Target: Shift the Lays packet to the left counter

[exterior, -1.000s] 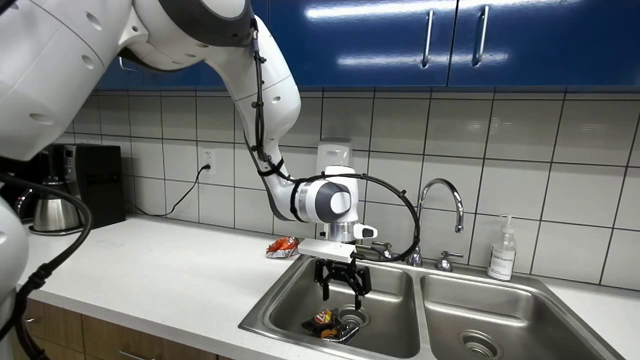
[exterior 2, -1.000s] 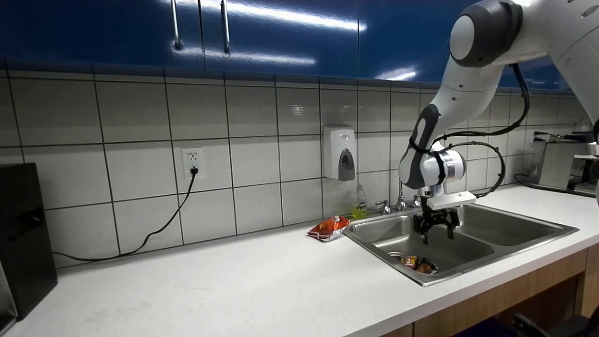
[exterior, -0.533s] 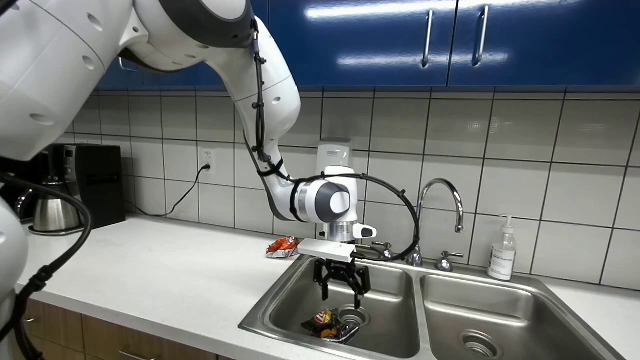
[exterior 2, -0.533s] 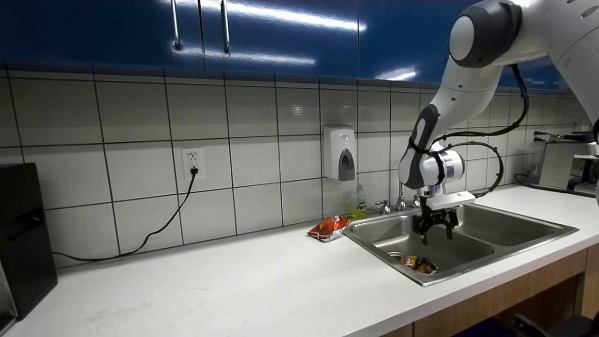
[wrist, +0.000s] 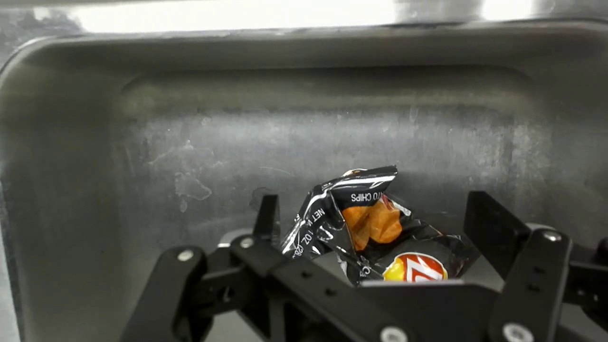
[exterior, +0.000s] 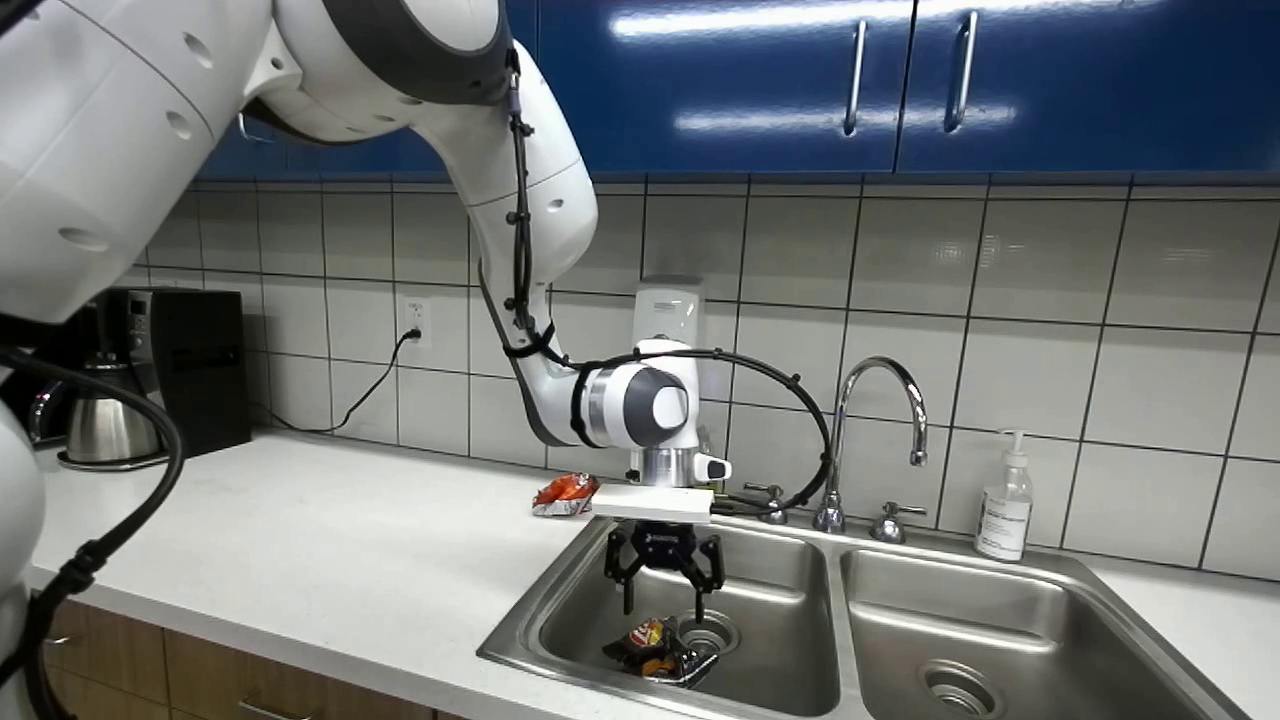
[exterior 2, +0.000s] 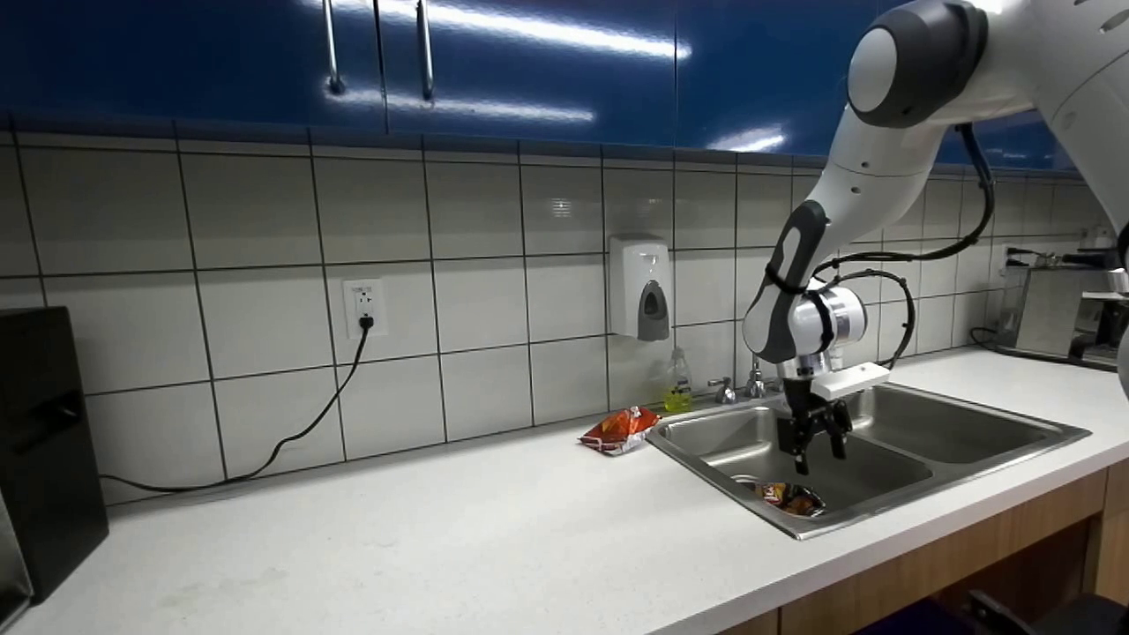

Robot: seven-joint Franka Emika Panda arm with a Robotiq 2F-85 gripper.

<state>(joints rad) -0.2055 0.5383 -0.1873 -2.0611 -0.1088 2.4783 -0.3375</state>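
Observation:
The Lays packet is a crumpled black bag with an orange chip picture and a red and yellow logo. It lies in a basin of the steel sink, beside the drain, in both exterior views. In the wrist view the packet lies between the finger lines, its lower part hidden by the gripper body. My gripper is open and empty, pointing down above the packet, apart from it. It also shows in an exterior view and the wrist view. The white left counter adjoins the sink.
A red packet lies on the counter by the sink's back corner. A faucet and a soap bottle stand behind the sink. A black coffee maker stands at the counter's far left. A dispenser hangs on the wall.
My gripper has shifted a little left in an exterior view and turned slightly. It sits slightly lower in both exterior views' scene. The packet has not moved.

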